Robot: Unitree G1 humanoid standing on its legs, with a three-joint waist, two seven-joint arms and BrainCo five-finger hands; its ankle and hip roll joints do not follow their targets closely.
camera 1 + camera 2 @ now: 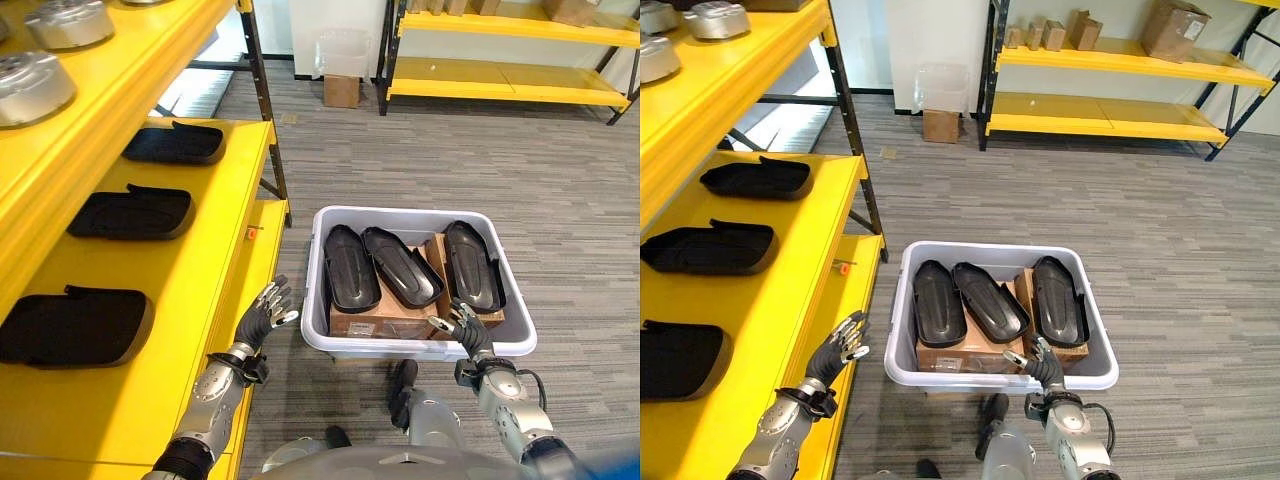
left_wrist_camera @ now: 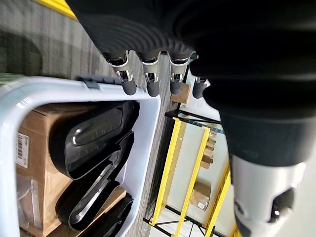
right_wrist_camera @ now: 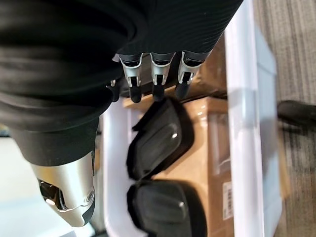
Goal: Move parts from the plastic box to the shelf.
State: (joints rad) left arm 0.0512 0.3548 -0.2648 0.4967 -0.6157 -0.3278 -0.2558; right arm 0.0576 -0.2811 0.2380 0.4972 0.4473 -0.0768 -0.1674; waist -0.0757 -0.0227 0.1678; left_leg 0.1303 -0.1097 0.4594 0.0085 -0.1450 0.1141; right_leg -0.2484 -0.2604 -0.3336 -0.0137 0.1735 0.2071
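Note:
A pale plastic box [image 1: 420, 350] stands on the carpet, holding three black moulded parts [image 1: 350, 268] [image 1: 400, 265] [image 1: 472, 265] that lie on cardboard cartons [image 1: 380, 322]. My right hand [image 1: 462, 328] hovers open over the box's front right rim, its fingers [image 3: 155, 81] pointing at a black part [image 3: 155, 138] without touching it. Between the box and the yellow shelf [image 1: 215, 290], my left hand [image 1: 268, 312] is open and empty, and its fingers [image 2: 148, 84] reach toward the box rim [image 2: 148, 148]. Three more black parts [image 1: 175, 143] [image 1: 132, 212] [image 1: 75, 325] rest on the shelf.
Silver round parts [image 1: 30, 88] sit on the upper yellow shelf board. A dark shelf post [image 1: 268, 120] stands left of the box. Against the far wall is a second yellow rack [image 1: 1110, 110] with cartons, and a small carton [image 1: 342, 90] is on the floor.

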